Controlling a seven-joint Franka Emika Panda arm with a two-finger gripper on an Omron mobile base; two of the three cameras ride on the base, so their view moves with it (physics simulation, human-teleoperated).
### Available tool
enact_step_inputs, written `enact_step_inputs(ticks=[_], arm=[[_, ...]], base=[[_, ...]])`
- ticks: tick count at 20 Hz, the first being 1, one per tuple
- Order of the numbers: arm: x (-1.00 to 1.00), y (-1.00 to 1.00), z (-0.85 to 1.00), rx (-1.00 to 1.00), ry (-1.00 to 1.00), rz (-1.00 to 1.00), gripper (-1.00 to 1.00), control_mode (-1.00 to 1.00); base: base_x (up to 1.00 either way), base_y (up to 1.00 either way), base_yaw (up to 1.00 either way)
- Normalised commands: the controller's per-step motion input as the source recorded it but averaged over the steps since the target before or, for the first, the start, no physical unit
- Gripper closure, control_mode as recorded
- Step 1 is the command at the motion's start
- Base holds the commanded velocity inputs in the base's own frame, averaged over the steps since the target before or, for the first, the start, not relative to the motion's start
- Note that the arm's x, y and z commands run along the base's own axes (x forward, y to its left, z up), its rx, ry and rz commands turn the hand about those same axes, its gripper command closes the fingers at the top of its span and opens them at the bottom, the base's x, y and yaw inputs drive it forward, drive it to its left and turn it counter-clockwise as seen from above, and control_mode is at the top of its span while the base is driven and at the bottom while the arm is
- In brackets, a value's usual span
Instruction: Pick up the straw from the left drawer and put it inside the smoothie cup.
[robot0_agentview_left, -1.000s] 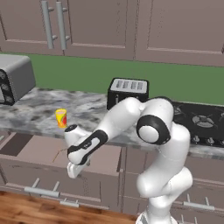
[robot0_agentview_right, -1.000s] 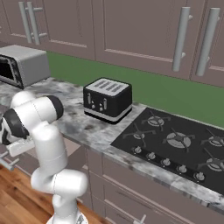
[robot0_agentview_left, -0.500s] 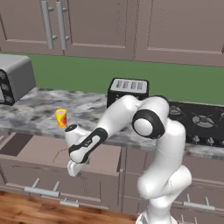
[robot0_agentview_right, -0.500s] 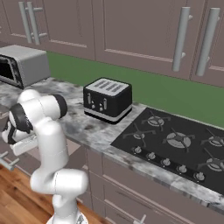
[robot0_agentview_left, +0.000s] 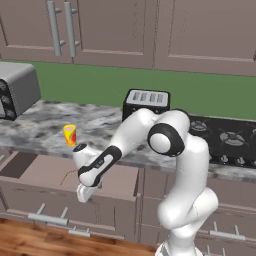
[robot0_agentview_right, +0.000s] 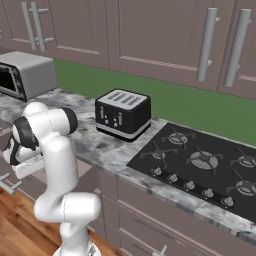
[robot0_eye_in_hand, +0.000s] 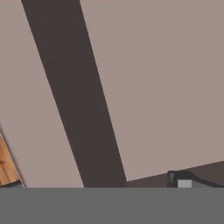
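The left drawer (robot0_agentview_left: 40, 172) stands pulled out under the counter, with its flat brownish bottom showing. On that bottom lies the straw (robot0_agentview_left: 67, 176), a thin tan line. The yellow smoothie cup (robot0_agentview_left: 70, 135) with red markings stands upright on the counter just behind the drawer. My gripper (robot0_agentview_left: 84, 194) hangs low over the drawer's front right part, a little right of the straw, and it also sits at the left edge of the right base view (robot0_agentview_right: 24, 167). It is open and holds nothing. One dark fingertip (robot0_eye_in_hand: 183, 181) shows against plain drawer wood.
A black toaster (robot0_agentview_left: 146, 102) (robot0_agentview_right: 122, 114) sits on the marble counter (robot0_agentview_left: 40, 125) behind my arm. A grey toaster oven (robot0_agentview_left: 15, 90) stands at the far left and a black stove top (robot0_agentview_right: 200, 160) to the right. Closed drawers with bar handles (robot0_agentview_left: 47, 219) lie below.
My arm's elbow has swung a little to the left. The hand has stayed low over the drawer's front, and the jaws have kept their width.
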Motion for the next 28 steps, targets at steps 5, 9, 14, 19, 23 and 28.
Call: enact_step_inputs(ticks=[5,9,14,19,23,28], arm=[[-0.27,0.00,0.00,0.00,0.04,0.00,-1.00,-1.00],[-0.48,0.00,-0.01,0.00,0.06,0.00,-1.00,-1.00],[-0.68,0.00,-0.01,0.00,0.06,0.00,-1.00,-1.00],[-0.98,0.00,0.00,0.00,0.00,0.00,-1.00,-1.00],[-1.00,0.00,0.00,0.00,0.00,0.00,-1.00,-1.00],[-1.00,0.00,0.00,0.01,0.00,0.00,-1.00,-1.00]], base=[[0.00,0.00,0.00],[0.00,0.00,0.00],[0.00,0.00,0.00],[0.00,0.00,0.00],[0.00,0.00,0.00],[0.00,0.00,0.00]])
